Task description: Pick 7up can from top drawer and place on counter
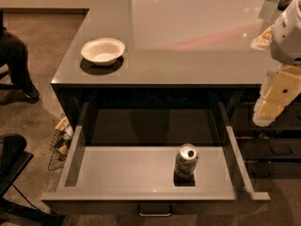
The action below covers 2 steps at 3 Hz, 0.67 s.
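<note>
Only one view. Looks down steeply from above and in front of the open top drawer, facing toward 12 o'clock across the counter. Stands at middle distance: takes in whole drawer at 6 o'clock, counter front edge in centre, floor at 9 o'clock. Catches the gripper at 3 o'clock, at the right border, beside the counter edge.

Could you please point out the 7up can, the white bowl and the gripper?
7up can (186, 162): camera view, side wall.
white bowl (103, 52): camera view, inside.
gripper (264, 117): camera view, lower tip, right of the top drawer (127, 168).
</note>
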Available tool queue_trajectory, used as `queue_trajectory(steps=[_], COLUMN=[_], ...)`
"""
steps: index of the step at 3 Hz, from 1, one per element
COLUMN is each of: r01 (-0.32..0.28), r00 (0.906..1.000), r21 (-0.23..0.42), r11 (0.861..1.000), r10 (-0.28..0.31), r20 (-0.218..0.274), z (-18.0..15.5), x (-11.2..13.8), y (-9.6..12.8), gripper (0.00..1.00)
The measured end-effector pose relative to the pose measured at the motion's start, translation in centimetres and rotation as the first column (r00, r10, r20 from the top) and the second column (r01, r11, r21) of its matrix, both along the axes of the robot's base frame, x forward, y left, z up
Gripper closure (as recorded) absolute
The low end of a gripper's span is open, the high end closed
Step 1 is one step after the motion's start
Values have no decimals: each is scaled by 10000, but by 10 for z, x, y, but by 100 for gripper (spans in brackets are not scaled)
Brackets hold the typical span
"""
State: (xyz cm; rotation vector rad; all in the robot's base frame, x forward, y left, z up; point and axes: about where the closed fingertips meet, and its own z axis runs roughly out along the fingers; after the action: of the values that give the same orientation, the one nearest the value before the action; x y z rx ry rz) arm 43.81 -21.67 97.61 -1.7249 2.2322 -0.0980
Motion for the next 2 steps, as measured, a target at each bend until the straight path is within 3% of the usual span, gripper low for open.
queue_trajectory(steps=[2], r01=[-22], r00=[10000], r21=[232], r11=[9997], r10=[21], r20=[69], z=[-2], x=[0], y=[0], gripper=[0])
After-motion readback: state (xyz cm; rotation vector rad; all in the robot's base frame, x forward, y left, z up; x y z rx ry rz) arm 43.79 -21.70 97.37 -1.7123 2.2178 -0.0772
